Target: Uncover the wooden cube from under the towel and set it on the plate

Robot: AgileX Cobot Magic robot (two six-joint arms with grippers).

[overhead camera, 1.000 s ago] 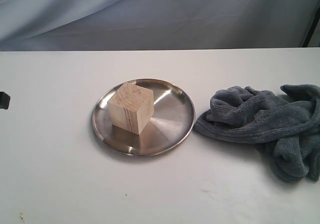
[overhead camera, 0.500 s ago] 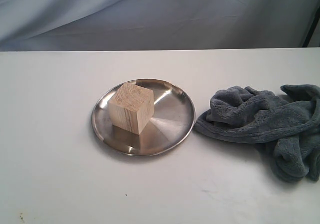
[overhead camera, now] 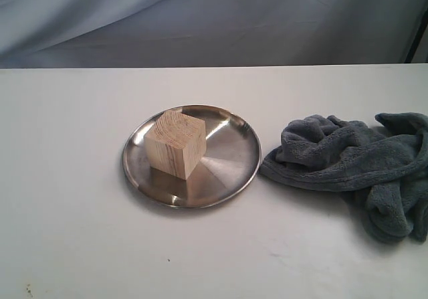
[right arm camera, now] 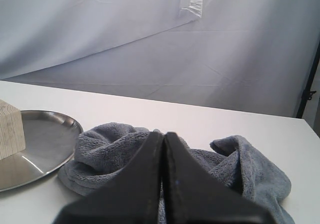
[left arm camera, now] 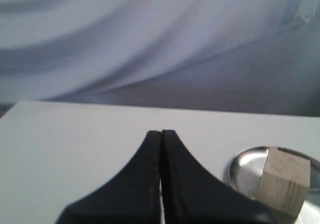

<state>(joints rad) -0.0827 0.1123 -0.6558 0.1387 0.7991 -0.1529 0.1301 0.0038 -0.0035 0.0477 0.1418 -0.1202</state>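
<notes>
Working back from the front edge of the bench (overhead camera: 80,259), we come first to the plate (overhead camera: 231,158) at mid-bench. The wooden cube (overhead camera: 176,143) sits flat on it, inside the rim, on the side toward the left edge. We judge the task done, so what remains is a clean retreat. We should keep both arms clear of the plate so nothing nudges the cube. The towel (overhead camera: 348,162) lies bunched by the right edge, just beside the plate and not covering it. The left gripper (left arm camera: 161,134) is closed on nothing, with the cube ahead of its tips and well apart. The right gripper (right arm camera: 163,134) is likewise closed and empty, and the towel lies just beyond it. A grey drape (overhead camera: 200,18) hangs behind the back edge.
</notes>
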